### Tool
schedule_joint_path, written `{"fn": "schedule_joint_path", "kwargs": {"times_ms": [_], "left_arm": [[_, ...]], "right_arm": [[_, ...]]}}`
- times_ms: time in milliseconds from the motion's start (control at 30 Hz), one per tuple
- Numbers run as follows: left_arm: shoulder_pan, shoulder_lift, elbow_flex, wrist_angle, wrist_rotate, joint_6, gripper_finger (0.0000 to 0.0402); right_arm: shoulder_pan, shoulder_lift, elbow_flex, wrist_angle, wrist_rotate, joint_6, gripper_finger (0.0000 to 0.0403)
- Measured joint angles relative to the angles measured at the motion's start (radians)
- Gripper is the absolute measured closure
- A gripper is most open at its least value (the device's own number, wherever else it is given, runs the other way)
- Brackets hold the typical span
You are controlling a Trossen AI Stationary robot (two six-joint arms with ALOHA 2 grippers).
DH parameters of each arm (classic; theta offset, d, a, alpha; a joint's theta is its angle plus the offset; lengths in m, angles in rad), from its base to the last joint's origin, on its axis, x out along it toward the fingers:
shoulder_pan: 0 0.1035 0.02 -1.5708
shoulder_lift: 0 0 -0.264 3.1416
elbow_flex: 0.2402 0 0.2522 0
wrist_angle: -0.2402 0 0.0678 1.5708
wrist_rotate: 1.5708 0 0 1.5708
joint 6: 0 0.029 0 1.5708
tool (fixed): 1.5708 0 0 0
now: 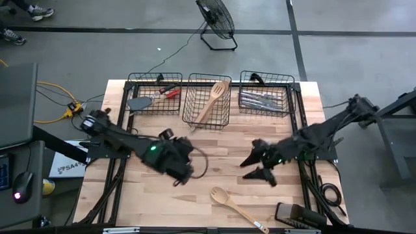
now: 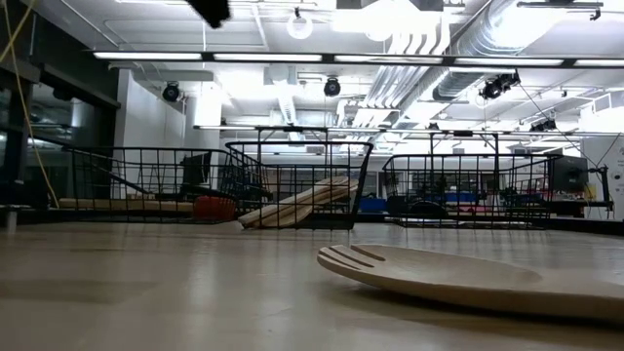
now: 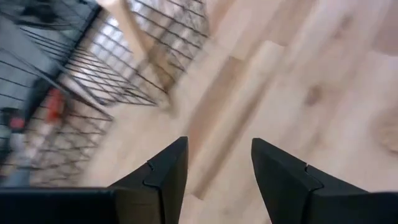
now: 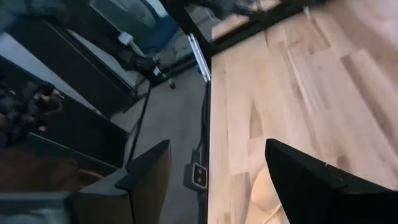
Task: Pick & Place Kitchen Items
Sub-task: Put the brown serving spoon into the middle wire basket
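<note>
The one item I still see loose on the table (image 1: 214,162) is a pale wooden fork (image 1: 238,209), lying flat near the front edge with its tined head toward the table's middle and its handle running out toward the front right corner. In the low view the same fork's head (image 2: 429,276) fills the foreground, tines pointing left.

Neither gripper touches it. My right gripper (image 1: 257,166) hovers above the boards just behind and to the right of the fork's head, fingers spread apart with nothing between them; its wrist view shows the two dark fingers (image 4: 308,180) well separated over bare wood at the table's edge. My left gripper (image 1: 184,164) hangs over the table's middle left, behind and to the left of the fork, somewhat farther from it than the right one. Its fingers (image 3: 168,171) are also parted and empty, with plain tabletop showing in the gap.

Along the back edge stand three black wire baskets. The left basket (image 1: 154,95) holds a black turner (image 1: 142,102) and a red-handled utensil (image 1: 170,91). The middle basket (image 1: 207,101) holds wooden spoons (image 1: 212,99), leaning with their handles toward the front. The right basket (image 1: 266,93) holds the silver cutlery (image 1: 262,100), laid crosswise.

A floor fan (image 1: 216,21) stands beyond the table.
</note>
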Motion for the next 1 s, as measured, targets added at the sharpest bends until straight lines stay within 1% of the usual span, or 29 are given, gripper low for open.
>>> {"fn": "schedule_joint_path", "kwargs": {"times_ms": [100,267,333,433,533,667,767,1000], "left_arm": [[-0.055,-0.078,-0.106,0.118,0.002,-0.046,0.0229],[-0.153,-0.198,-0.288,0.276,-0.01,-0.127,0.0229],[-0.191,-0.235,-0.354,0.332,-0.023,-0.161,0.0229],[-0.245,-0.282,-0.439,0.409,-0.058,-0.223,0.0229],[-0.293,-0.314,-0.499,0.482,-0.107,-0.27,0.0229],[-0.339,-0.328,-0.533,0.545,-0.175,-0.305,0.0229],[-0.35,-0.328,-0.533,0.565,-0.19,-0.322,0.023],[-0.347,-0.328,-0.533,0.571,-0.202,-0.322,0.0229]], "right_arm": [[0.049,0.086,0.041,-0.003,0.025,0.034,0.0151],[0.111,0.224,0.136,-0.02,0.022,0.09,0.0151],[0.137,0.275,0.179,-0.06,0.014,0.127,0.0151],[0.171,0.335,0.238,-0.156,-0.032,0.195,0.0151],[0.209,0.381,0.27,-0.274,-0.087,0.266,0.0151],[0.26,0.442,0.272,-0.395,-0.136,0.34,0.0151],[0.302,0.499,0.272,-0.454,-0.162,0.362,0.0151],[0.39,0.647,0.272,-0.453,-0.175,0.391,0.0151]]}}
